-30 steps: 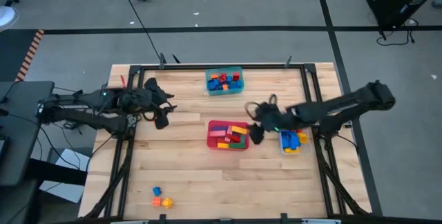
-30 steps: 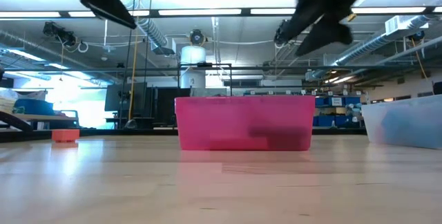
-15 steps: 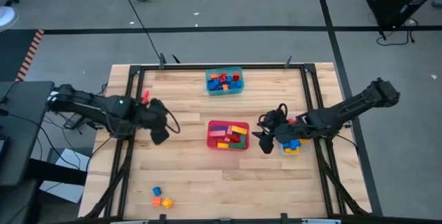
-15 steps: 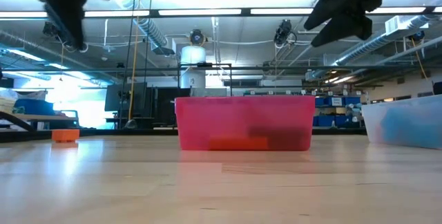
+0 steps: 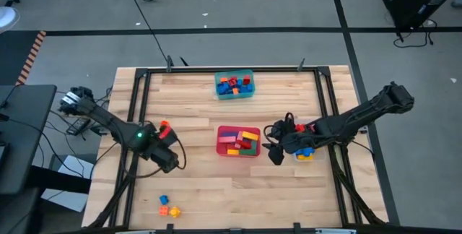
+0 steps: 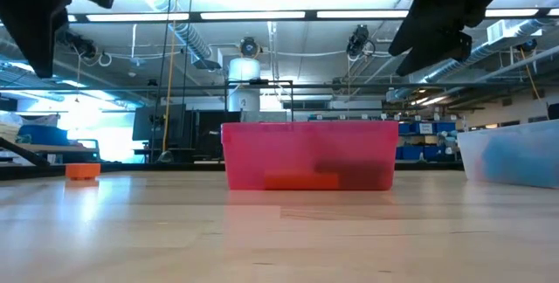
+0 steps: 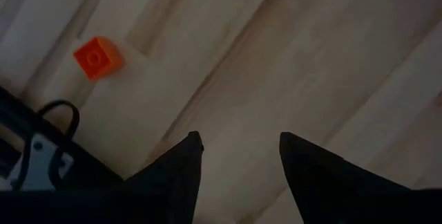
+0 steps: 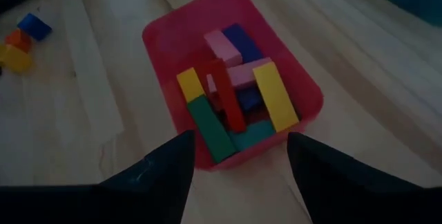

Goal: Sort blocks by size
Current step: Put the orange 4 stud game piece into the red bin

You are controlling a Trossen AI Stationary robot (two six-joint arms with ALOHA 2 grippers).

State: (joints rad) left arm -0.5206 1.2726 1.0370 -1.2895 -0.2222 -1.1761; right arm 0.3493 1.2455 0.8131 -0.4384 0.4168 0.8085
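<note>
Sorting looks nearly done: three small plastic blocks [image 5: 167, 205] remain near the desk's front-left corner; left gripper [image 5: 167, 163] and right gripper [image 5: 275, 152] both spread, empty

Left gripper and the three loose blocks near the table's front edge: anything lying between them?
No. In the high view, only bare wood separates the left gripper from the loose blocks; an orange block sits on its other side.

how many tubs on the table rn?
3. Teal tub at the far edge, red tub mid-table, clear tub right of it, partly hidden under the right arm. All three hold blocks.
</note>
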